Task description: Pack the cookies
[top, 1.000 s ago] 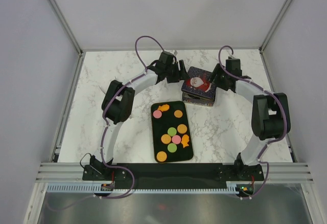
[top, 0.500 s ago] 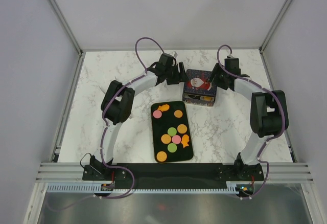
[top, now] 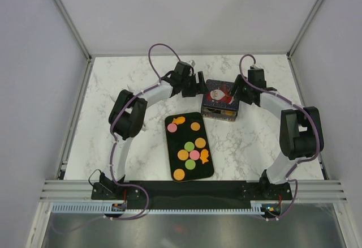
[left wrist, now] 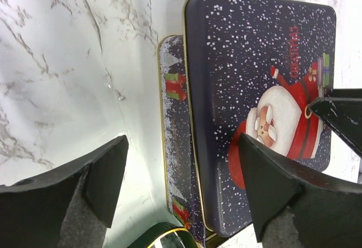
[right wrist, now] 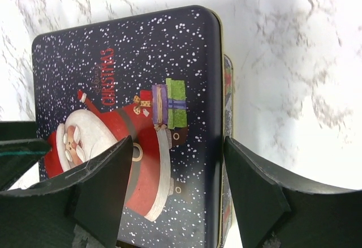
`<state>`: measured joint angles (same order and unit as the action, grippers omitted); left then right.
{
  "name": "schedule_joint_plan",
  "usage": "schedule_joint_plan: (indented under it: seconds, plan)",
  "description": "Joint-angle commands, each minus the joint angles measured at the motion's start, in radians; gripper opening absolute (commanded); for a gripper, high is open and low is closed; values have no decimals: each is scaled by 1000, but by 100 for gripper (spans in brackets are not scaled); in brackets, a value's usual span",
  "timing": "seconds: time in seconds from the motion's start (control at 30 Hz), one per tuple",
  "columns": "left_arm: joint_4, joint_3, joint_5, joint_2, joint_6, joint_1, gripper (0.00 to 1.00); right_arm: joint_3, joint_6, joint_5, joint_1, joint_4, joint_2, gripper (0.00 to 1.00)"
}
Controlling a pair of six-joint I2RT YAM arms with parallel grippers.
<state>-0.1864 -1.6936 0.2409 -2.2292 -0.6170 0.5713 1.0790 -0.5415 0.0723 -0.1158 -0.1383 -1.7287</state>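
The cookies, orange, pink and green rounds plus two other orange shapes, lie on a black tray mid-table. Behind it stands the Santa tin. Its lid sits offset on the base, leaving a strip of base wall showing. My left gripper is open, one finger over the marble and the other over the lid's left part. My right gripper is open too, straddling the right edge of the lid. Neither holds anything.
The marble tabletop is walled by white panels at the back and both sides. A metal rail carrying the arm bases runs along the near edge. A dark rounded thing with a gold rim shows at the bottom of the left wrist view.
The tin's lid has come down and shifted slightly. Both grippers have moved a little toward the near edge, and the left jaws have spread wider.
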Motion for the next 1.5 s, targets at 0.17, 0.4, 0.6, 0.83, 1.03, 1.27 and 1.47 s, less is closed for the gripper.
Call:
schedule_joint_plan:
  seconds: [0.17,0.4,0.6,0.83,1.03,1.27,1.47]
  plan:
    - [1,78,107,91,25,15,88,-80,6,37,-16,20,113,75]
    - [33,104,132,143,20,15,93,-119,5,23,-18,42,139,76]
    - [16,91,135,189,36,10,95,-116,6,43,-16,60,124,77]
    - [15,218,97,276,-32,22,94,-122,20,34,-12,60,133,78]
    - [42,353,-101,393,-203,126,93,-123,18,46,-10,62,146,78]
    - [87,376,-213,399,-362,208,95,-136,23,52,-8,66,159,78]
    - [93,376,-238,378,-434,223,96,-143,29,52,-8,68,158,77]
